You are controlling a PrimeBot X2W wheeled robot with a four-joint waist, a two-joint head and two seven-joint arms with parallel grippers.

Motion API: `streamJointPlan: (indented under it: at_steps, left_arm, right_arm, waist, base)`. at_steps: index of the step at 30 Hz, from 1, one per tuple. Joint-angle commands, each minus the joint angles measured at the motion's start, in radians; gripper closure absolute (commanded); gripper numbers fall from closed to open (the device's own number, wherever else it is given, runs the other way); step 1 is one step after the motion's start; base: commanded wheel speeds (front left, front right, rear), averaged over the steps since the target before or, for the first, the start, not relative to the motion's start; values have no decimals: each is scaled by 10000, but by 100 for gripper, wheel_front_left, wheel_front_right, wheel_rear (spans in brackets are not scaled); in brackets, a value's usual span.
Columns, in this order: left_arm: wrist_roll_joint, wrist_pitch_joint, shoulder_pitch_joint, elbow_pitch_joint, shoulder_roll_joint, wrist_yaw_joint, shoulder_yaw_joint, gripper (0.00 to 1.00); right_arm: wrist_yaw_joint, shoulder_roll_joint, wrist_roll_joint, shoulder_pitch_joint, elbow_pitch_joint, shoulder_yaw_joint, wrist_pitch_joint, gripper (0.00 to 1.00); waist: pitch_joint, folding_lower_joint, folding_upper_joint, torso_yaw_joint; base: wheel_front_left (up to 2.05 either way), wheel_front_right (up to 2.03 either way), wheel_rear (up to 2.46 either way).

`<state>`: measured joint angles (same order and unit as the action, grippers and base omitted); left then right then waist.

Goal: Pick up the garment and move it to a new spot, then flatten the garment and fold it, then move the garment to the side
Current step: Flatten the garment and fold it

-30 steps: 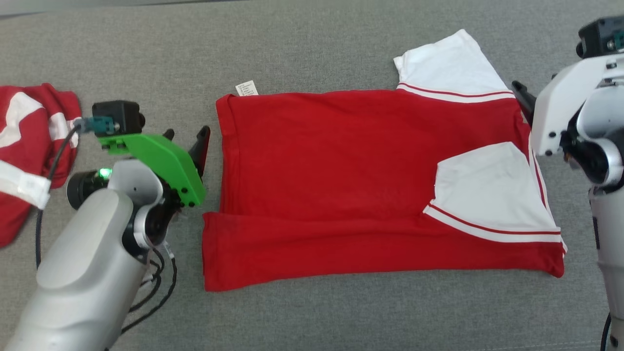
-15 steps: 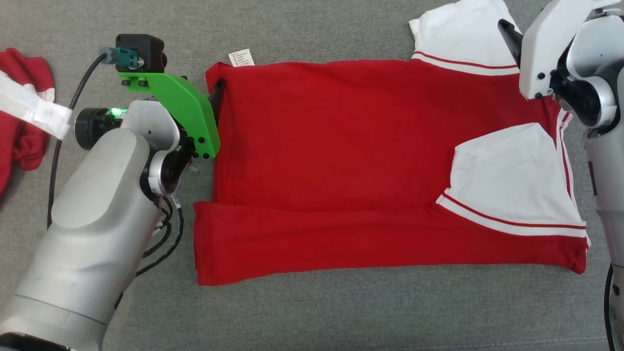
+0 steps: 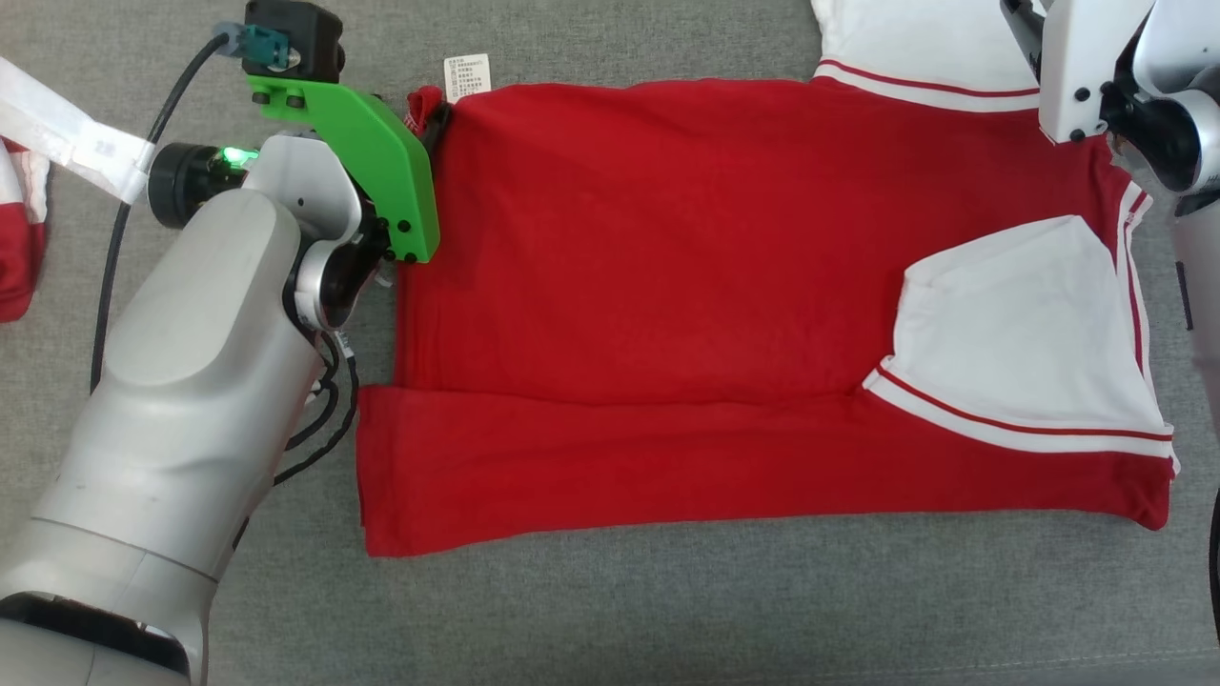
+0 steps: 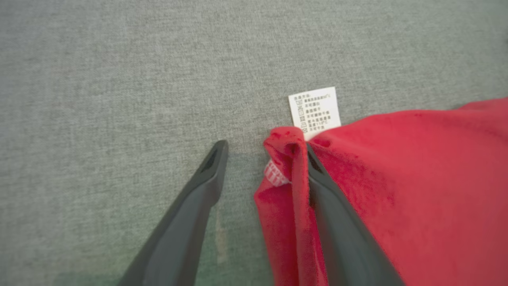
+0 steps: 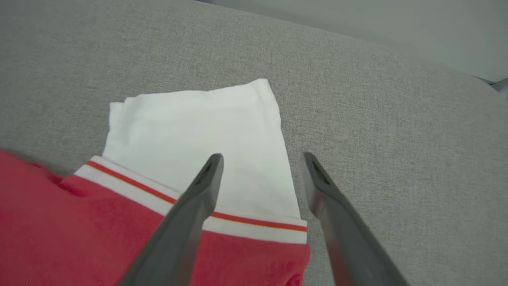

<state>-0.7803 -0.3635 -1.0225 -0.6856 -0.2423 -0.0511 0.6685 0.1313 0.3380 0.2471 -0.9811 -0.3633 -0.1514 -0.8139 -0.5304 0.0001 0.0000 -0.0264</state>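
step: folding, I reckon. The shirt (image 3: 667, 238) is spread flat, its near long edge looks turned over already, and one sleeve (image 3: 1010, 324) is tucked in on top

where the shirt is: stretched out between the two hands on the grey fabric (image 3: 667, 610), one far corner at each hand

left hand (image 4: 264, 147): spread apart, nothing pinched yet. The shirt's far corner is bunched up between the fingers, against the inside of one. The other finger is over bare grey fabric, and the tag (image 4: 315, 109) sits just past the fingertips

right hand (image 5: 262, 155): also spread wide and holding nothing. It straddles the side edge of the far sleeve (image 5: 198, 127), with one finger over white cloth and the other over grey fabric

next move, my guess: both hands need to clamp down on their corners, then lift and bring the far edge toward the robot together. If one side lags, the fold goes crooked. The left corner is rumpled, so it could catch just one layer

can't tell: whether the right fingers are touching the cloth or hovering above it

count:
- hands: 2
- shirt being folded: 1
- white sleeves on it: 2
- tag: 1
- other garment (image 3: 19, 257): 1, red and white, well off to the outer side of the left hand and cut off by the frame
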Motion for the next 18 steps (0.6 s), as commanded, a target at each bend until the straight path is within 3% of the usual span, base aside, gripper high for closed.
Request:
streamJointPlan:
  at_steps: [1,8,18]
  left_arm:
    - [116,-177,38,-185,80,-16,114,100]
    - [218,97,12,-23,365,0,315,100]
    - [237,619,152,269,957,413,740,100]
  right_arm:
    - [-11,82,-76,-223,-117,-84,-70,0]
    - [-11,332,-453,-1025,-894,-33,262,0]
    - [-12,818,-1320,-1523,-2268,6,1251,0]
  waist:
    - [-161,-1,0,-100]
    - [-557,-1,0,-616]
    - [-925,-1,0,-1353]
  base:
    - [0,0,0]
    - [0,0,0]
    - [0,0,0]
